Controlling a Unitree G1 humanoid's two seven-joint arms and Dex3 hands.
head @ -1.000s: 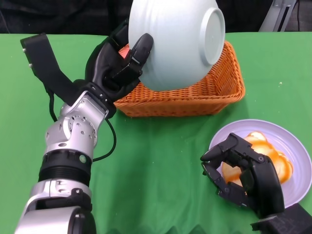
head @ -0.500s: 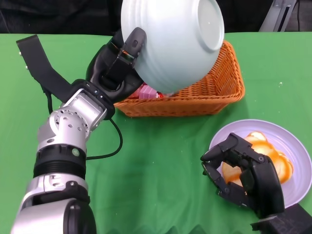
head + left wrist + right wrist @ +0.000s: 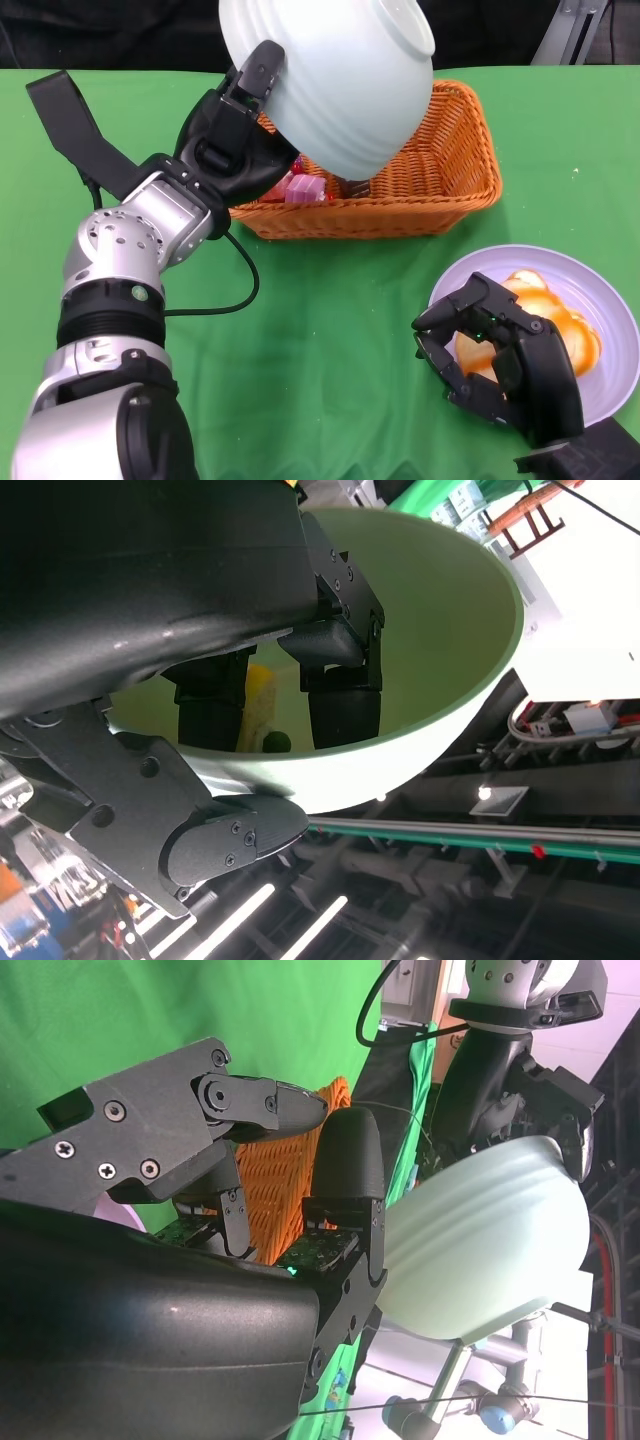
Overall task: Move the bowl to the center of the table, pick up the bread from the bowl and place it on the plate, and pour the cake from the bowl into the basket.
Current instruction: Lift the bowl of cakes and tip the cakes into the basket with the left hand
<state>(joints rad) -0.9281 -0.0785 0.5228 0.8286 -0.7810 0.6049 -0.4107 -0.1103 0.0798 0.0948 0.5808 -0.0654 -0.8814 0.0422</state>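
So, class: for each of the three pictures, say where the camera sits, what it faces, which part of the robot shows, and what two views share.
Head view: high on the robot, looking down at the green table; shows left hand, right hand.
Right wrist view: behind the right hand, facing the basket.
Left wrist view: behind the left hand, looking into the bowl.
Shared: all three show the bowl.

no readable text, labels, brands or numbers anywhere
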